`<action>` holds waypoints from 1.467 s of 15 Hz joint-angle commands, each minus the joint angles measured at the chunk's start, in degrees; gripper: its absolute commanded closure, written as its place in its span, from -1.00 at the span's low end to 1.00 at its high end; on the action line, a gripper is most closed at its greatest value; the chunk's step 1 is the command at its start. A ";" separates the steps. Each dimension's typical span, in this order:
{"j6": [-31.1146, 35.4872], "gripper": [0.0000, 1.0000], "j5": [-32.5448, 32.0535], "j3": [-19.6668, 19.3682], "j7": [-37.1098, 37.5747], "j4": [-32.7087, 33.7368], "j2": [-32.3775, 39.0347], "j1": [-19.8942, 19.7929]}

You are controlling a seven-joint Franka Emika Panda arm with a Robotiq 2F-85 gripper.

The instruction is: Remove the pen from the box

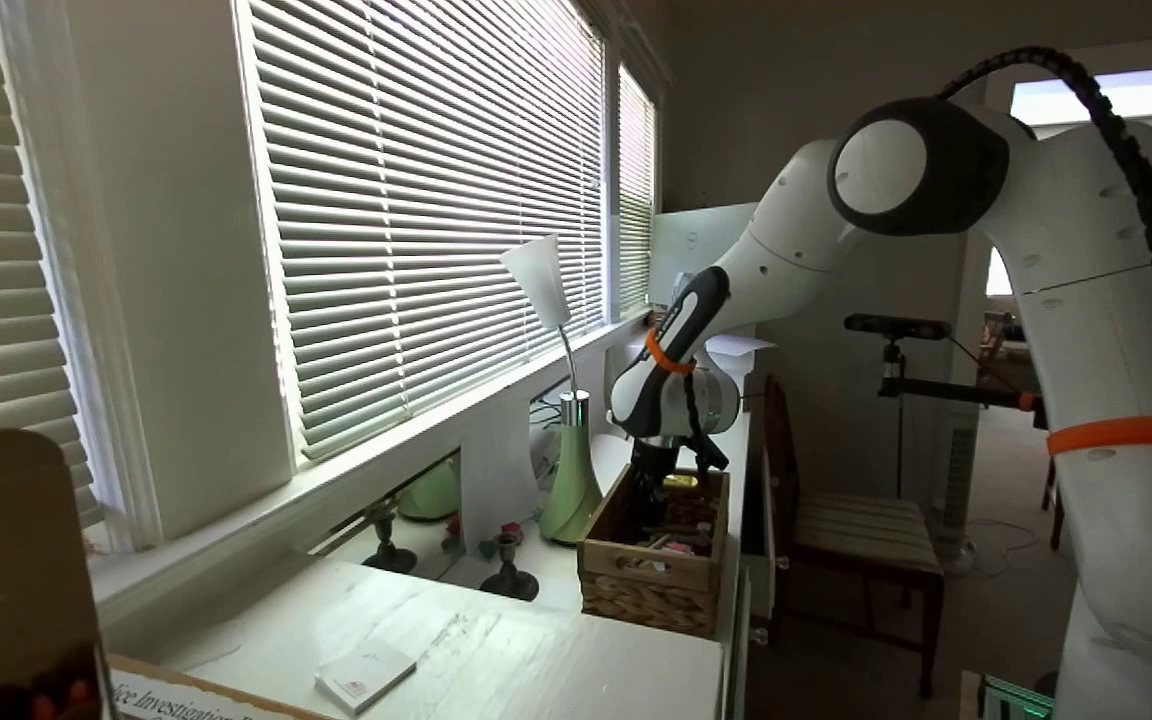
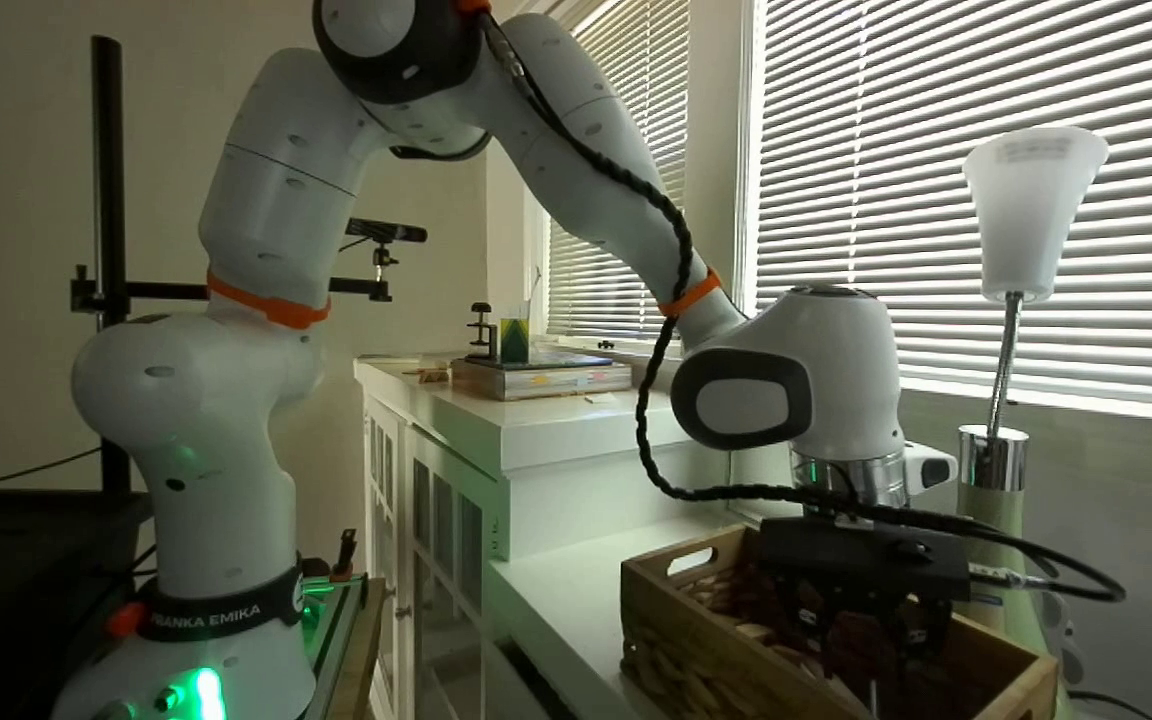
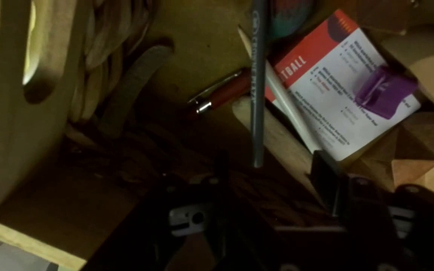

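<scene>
The red pen (image 3: 226, 92) lies up and left of my parted pincer (image 3: 273, 177)

My pincer hangs inside a brown wooden box (image 1: 641, 600) with woven walls, which stands on a white surface (image 2: 576, 600). The jaws are well apart, with nothing clamped between them. The red pen, with a silver clip and band, is in the same box.

In the wrist view, where the pincer fills the bottom, the pen is higher up and to the left of the gap between the jaws, apart from both. Its long axis slants from lower left to upper right, and its upper end meets a lettered grey stick (image 3: 258, 82).

I judge that the coming move turns on the grey stick. The jaws close side to side across the view, so the pen runs more along their closing line than across it; I am already closing them across the grey stick, without shifting or turning the pincer first. The grey stick, by contrast, runs almost straight up the view, and a white pencil (image 3: 288, 102) passes behind it; the pencil could get caught too. The light is poor down here, so I cannot tell whether the grey stick is a pencil or a second pen; I take the grey one as my target.
</scene>
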 commanded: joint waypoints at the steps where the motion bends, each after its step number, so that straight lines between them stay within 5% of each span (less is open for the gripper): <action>1: -1.94 0.03 -3.27 2.44 2.16 2.01 1.96 -3.09; 3: -2.03 0.42 -4.46 2.90 2.93 2.17 2.23 -3.84; 8: -1.89 1.00 -6.88 3.30 4.67 1.92 2.04 -4.65; 18: -6.45 0.95 -13.92 1.14 11.80 -2.05 -7.75 -3.59; 22: -6.67 0.95 -11.96 0.84 10.33 -3.30 -12.98 -4.01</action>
